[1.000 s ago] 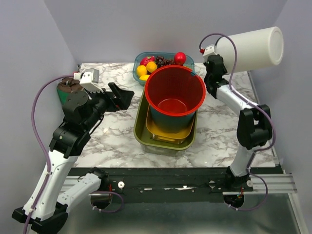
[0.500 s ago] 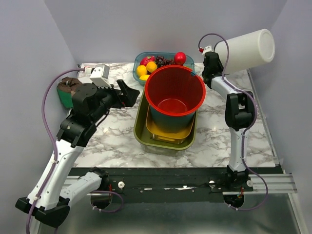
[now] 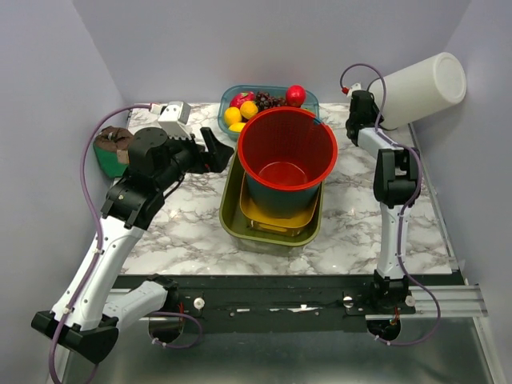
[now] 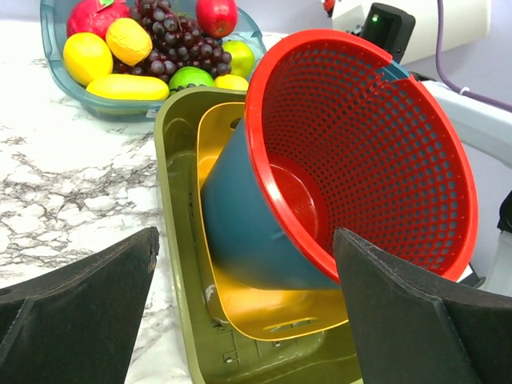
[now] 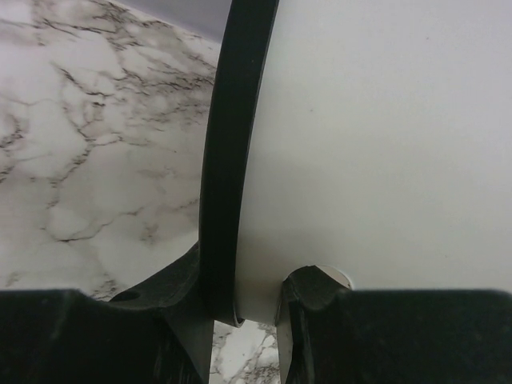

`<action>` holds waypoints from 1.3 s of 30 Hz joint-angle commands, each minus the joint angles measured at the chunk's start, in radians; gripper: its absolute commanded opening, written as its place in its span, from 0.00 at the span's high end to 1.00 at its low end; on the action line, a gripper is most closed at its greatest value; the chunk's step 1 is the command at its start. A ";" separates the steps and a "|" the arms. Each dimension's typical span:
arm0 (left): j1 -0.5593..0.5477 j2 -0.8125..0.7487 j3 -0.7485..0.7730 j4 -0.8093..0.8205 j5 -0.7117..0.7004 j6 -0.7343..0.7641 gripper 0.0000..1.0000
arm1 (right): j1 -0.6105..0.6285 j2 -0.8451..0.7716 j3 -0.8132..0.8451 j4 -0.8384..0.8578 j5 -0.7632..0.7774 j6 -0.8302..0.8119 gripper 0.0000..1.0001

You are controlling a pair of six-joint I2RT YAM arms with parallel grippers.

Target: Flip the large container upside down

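The big white tub is tipped up at the far right corner of the table. It is touching the table with the low edge of its rim. It lies on its side and tips a bit, with its flat closed end pointing up and to the right. Its open end faces left, toward the right hand.

The right hand is pinching the tub at its rim. In the right wrist view one black finger is against the white wall of the tub. The other finger is easy to see too, on the other side of the wall.

The left hand is spread wide and holds nothing. It floats just left of the red basket and points at it, not touching.

The red basket sits inside a blue bucket. The bucket stands in a yellow tray, and that sits in a green tray in the middle of the table. Behind them, at the far side, is a clear blue bowl full of fruit. A small green dish sits at the far left edge.
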 commanded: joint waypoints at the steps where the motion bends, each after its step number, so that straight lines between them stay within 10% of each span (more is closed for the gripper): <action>1: 0.006 0.010 0.028 0.009 0.030 0.028 0.01 | -0.015 0.024 0.061 0.025 -0.013 -0.017 0.87; 11: 0.007 0.055 0.087 0.003 0.035 0.036 0.01 | -0.017 0.086 0.048 0.022 -0.020 -0.041 0.78; 24: 0.006 0.066 0.077 0.001 0.035 0.044 0.01 | -0.019 0.107 0.054 -0.018 -0.033 0.009 0.33; 39: 0.007 0.064 0.080 0.007 0.049 0.032 0.01 | -0.008 0.053 -0.031 -0.021 -0.051 0.034 0.32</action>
